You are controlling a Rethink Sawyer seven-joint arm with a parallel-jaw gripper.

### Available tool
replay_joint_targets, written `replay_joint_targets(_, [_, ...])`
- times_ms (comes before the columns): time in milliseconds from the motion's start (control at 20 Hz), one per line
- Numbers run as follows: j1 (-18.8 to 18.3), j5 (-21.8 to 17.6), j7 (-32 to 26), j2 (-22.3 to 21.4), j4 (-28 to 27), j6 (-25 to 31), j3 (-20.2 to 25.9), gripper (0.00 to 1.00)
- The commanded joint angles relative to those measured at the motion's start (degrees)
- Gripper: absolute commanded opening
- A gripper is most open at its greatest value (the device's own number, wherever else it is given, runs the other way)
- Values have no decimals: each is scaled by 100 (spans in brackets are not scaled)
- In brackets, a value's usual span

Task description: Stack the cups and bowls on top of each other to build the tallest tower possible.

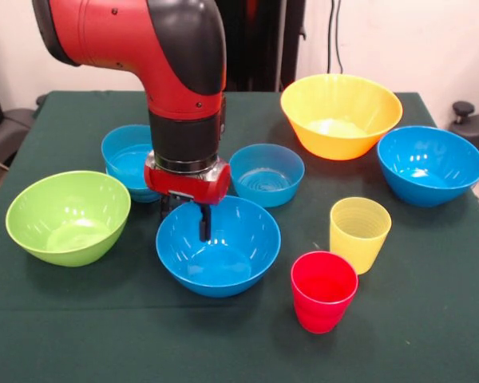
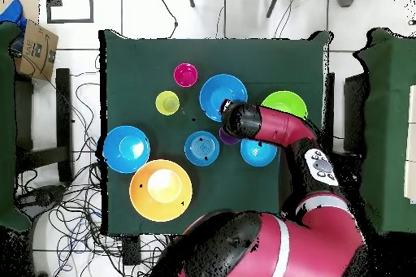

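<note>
Slippage is risked: the pincer (image 1: 198, 217) (grip cannot be told) is lowered at the blue bowl's (image 1: 218, 247) rim.

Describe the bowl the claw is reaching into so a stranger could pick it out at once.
Start from the red and black arm coming down over the green table. Directly under its claw sits a large blue bowl. It is the blue bowl nearest the camera in the front view, with the lime green bowl on one side and the red cup on the other.
</note>
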Motion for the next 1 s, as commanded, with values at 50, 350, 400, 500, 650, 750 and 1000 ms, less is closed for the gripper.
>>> replay_joint_targets(50, [180,-482,165,492,35,-451,202,100])
replay_joint_targets(350, [145,-477,128,554,56,-576,202,100])
replay_joint_targets(400, [156,-468,159,548,65,-620,173,100])
replay_joint_targets(500, [217,-417,323,522,104,-759,50,100])
replay_joint_targets(650, [298,-358,437,513,108,-814,-100,100])
replay_joint_targets(750, [334,-445,321,528,23,-890,-139,100])
replay_joint_targets(1000, [155,-348,269,469,173,-926,95,100])
